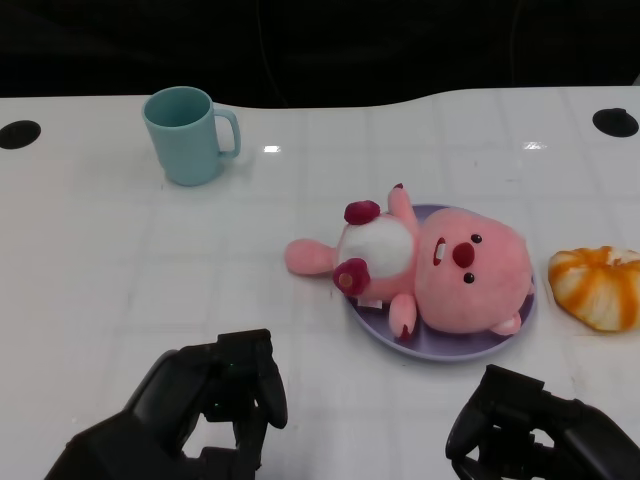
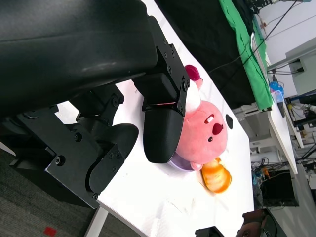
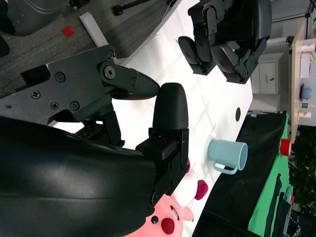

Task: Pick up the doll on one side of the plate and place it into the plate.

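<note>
1. The pink doll (image 1: 440, 265) is lying on its back on the purple plate (image 1: 450, 348), its head and belly over the dish and one ear or leg trailing past the plate's left rim onto the white table (image 1: 120, 260). The placing step is looking done, or very nearly so.

2. The left hand (image 1: 215, 395) is hovering low at the near edge of the table, well apart from the doll. Its fingers are curling loosely inward around nothing; the left wrist view is showing a gap between thumb and fingers with no object in it.

3. The right hand (image 1: 525, 420) is sitting near the front edge too, just short of the plate's near rim and not touching it. Its fingers are bending in on empty air, and the right wrist view is confirming nothing held.

4. Beside the plate on the right, an orange-and-white toy (image 1: 597, 285) is resting on the table, close to the rim but clear of it. A teal mug (image 1: 188, 135) is standing upright, far back on the left.

5. Judging by this, little is remaining: perhaps nudging the overhanging limb inward, otherwise only pulling the arms away.
</note>
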Robot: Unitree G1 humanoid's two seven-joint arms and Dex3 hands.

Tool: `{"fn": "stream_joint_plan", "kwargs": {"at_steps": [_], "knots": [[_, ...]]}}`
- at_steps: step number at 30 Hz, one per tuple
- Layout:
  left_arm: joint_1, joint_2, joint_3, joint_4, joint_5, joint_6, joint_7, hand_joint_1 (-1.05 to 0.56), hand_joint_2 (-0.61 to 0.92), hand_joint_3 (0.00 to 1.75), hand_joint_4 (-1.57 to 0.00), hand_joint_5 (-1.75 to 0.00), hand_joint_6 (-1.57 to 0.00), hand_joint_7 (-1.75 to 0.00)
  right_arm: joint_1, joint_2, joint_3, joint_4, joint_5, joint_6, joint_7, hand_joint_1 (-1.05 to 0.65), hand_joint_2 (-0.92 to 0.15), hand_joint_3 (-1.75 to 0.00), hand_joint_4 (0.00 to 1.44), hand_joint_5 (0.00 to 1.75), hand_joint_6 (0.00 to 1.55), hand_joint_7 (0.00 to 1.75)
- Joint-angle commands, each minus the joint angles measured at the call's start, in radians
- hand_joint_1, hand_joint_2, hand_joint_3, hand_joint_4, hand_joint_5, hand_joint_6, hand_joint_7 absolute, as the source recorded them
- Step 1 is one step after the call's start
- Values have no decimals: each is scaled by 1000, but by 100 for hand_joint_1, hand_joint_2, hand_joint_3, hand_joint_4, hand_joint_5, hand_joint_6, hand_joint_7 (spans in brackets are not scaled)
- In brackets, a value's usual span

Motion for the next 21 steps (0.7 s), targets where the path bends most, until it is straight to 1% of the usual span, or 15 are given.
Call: {"fn": "stream_joint_plan", "kwargs": {"at_steps": [1,5,9,21], "knots": [[-16,12,-3,13,-4,12,-14,-1,38,146,-90,-175,-75,-173,-9,-15,-29,17,17,-18,9,-21,-83,-70,66,175,45,167],[-26,7,2,21,-7,51,-3,1,38,147,-88,-175,-76,-170,-17,-12,-37,37,16,-41,14,-20,-83,-69,66,175,45,166],[-37,3,12,37,-19,59,-3,2,38,148,-87,-175,-75,-170,-21,-11,-38,45,15,-49,11,-19,-83,-69,67,175,45,166],[-52,25,20,67,-35,50,-22,1,37,149,-88,-175,-77,-170,-18,-11,-27,39,7,-47,7,-17,-83,-68,67,175,46,164]]}}
